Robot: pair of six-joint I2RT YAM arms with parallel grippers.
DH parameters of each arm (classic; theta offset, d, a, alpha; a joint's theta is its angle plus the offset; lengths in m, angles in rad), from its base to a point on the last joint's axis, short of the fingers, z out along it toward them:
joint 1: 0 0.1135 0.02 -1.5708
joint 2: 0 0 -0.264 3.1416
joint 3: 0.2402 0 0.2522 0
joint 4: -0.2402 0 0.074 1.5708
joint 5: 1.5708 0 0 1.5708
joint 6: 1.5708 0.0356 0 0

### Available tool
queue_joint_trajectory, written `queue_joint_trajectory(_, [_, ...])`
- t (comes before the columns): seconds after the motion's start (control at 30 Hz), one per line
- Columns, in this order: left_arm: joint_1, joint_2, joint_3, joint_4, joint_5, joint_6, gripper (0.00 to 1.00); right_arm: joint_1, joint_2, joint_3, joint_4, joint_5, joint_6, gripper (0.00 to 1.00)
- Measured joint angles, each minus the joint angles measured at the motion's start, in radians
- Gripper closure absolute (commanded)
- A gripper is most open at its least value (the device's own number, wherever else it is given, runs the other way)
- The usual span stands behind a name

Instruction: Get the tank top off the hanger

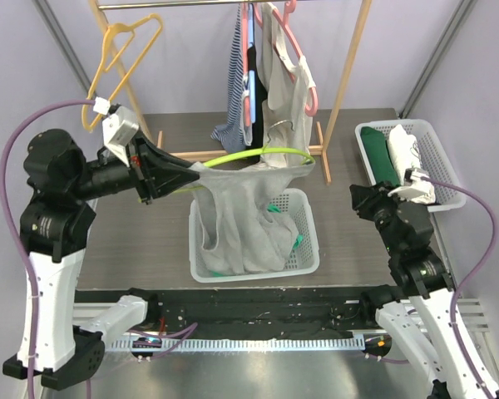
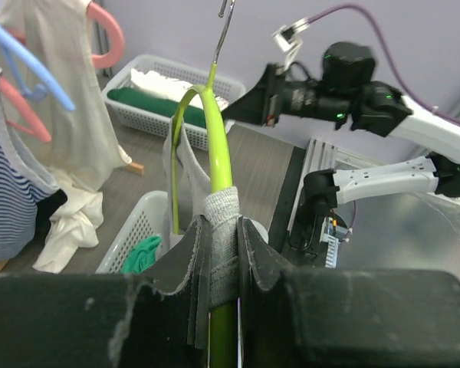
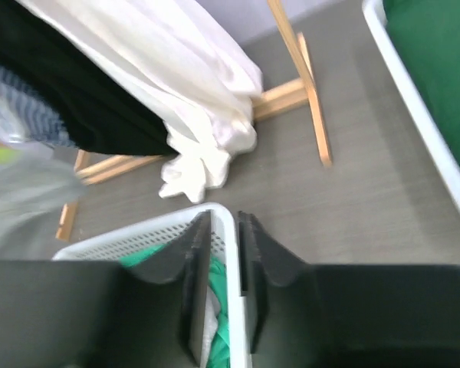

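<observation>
Left gripper [image 2: 222, 224] clamped on green hanger [image 1: 258, 154] plus grey tank top [image 1: 241, 218] strap; garment hangs centre, over white basket [image 1: 309, 243]. Right gripper [image 3: 224, 224] at right, jaws barely parted, empty. Fabric looks light, floppy, stretchy; I'd pinch right-hand strap.

Open tabletop [image 1: 343, 243] flanks the white basket [image 1: 310, 237] on the right, while the stretched tank top [image 1: 241, 208] spans above it and hanging clothes [image 1: 283, 100] seemingly block the back.

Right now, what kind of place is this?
Probably a robot lab staged as a laundry corner: a wooden clothes rack, white baskets of clothes, and two robot arms bolted to the table.
</observation>
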Motion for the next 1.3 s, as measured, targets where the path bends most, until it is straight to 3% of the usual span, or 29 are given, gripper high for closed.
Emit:
queue_joint_trajectory(0.17, [0.001,0.027,-0.01,-0.007,-0.012,0.01,1.0,0.014,-0.031,0.117,0.04,-0.097,-0.142,0.57])
queue_joint_trajectory(0.33, [0.001,-0.002,-0.01,-0.005,0.005,0.001,1.0,0.031,0.039,0.217,0.193,-0.312,-0.233,0.24])
queue_joint_trajectory(0.6, [0.001,-0.047,-0.026,-0.002,0.054,-0.014,1.0,0.031,0.246,0.414,0.349,-0.722,-0.319,0.24])
queue_joint_trajectory(0.87, [0.001,-0.045,-0.026,0.003,0.088,-0.038,1.0,0.047,0.313,0.52,0.349,-1.025,-0.378,0.24])
queue_joint_trajectory(1.07, [0.001,-0.04,-0.026,0.003,0.094,-0.047,1.0,0.055,0.34,0.549,0.303,-1.162,-0.415,0.27])
queue_joint_trajectory(1.3, [0.001,-0.039,-0.026,0.017,0.108,-0.063,1.0,0.069,0.416,0.568,0.291,-1.213,-0.437,0.33])
